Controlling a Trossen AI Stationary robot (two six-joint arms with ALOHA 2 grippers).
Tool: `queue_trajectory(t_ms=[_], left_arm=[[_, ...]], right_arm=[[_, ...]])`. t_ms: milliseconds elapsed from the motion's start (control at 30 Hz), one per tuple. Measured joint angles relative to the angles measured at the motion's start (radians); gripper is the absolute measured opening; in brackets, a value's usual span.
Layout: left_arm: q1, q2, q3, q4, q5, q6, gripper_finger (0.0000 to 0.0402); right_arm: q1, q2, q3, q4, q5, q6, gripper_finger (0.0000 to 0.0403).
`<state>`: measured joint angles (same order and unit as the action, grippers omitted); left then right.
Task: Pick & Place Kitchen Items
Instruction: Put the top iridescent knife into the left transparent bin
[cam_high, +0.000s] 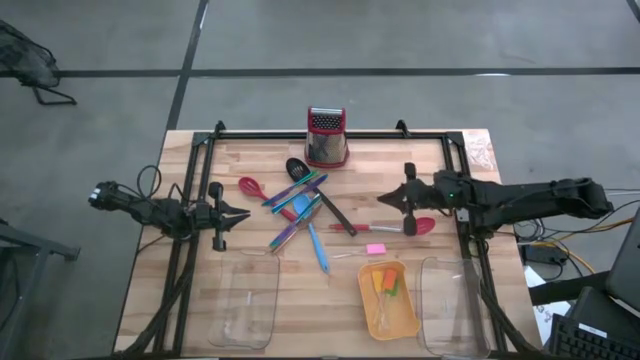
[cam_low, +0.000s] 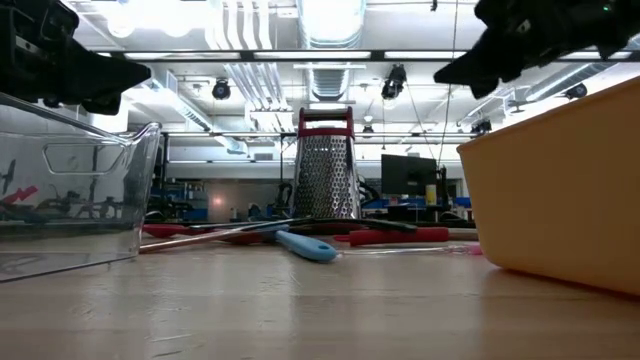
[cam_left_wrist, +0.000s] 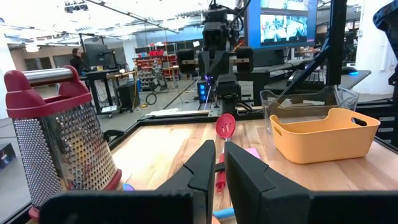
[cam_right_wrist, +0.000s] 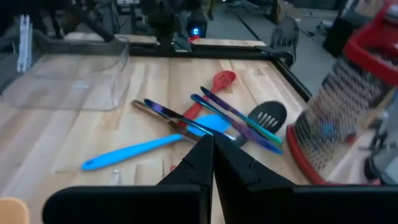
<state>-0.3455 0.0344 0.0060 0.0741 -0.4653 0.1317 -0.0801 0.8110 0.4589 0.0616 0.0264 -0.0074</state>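
Note:
A pile of kitchen items (cam_high: 300, 205) lies at the table's middle: a black slotted spatula (cam_right_wrist: 267, 115), a red spoon (cam_right_wrist: 221, 81), thin purple and green sticks (cam_right_wrist: 236, 118) and a blue spatula (cam_right_wrist: 137, 149). A second red spoon (cam_high: 420, 226) and a pink piece (cam_high: 375, 249) lie to the right. Small orange and green pieces lie in the orange tray (cam_high: 372, 322). My left gripper (cam_high: 243, 213) is slightly open and empty, above the table left of the pile; it also shows in its wrist view (cam_left_wrist: 219, 163). My right gripper (cam_high: 383, 200) is shut and empty, above the table right of the pile, pointing at it (cam_right_wrist: 211, 146).
A metal box grater with a red top (cam_high: 326, 137) stands at the far middle. One clear tray (cam_high: 245, 300) sits at the near left, another (cam_high: 450, 305) at the near right beside the orange tray. A black frame (cam_high: 300, 132) borders the table.

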Motion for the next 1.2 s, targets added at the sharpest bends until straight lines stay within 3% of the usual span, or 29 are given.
queue_trajectory(t_ms=[433, 600, 1200], left_arm=[[0.0, 0.0, 0.0, 0.0, 0.0, 0.0, 0.0042], [0.0, 0.0, 0.0, 0.0, 0.0, 0.0, 0.0042], [0.0, 0.0, 0.0, 0.0, 0.0, 0.0, 0.0042]], right_arm=[[0.004, -0.209, -0.208, 0.246, -0.005, 0.008, 0.0008], [0.004, -0.269, -0.251, 0.255, -0.004, 0.008, 0.0008], [0.004, -0.267, -0.325, 0.261, -0.004, 0.066, 0.0008]])
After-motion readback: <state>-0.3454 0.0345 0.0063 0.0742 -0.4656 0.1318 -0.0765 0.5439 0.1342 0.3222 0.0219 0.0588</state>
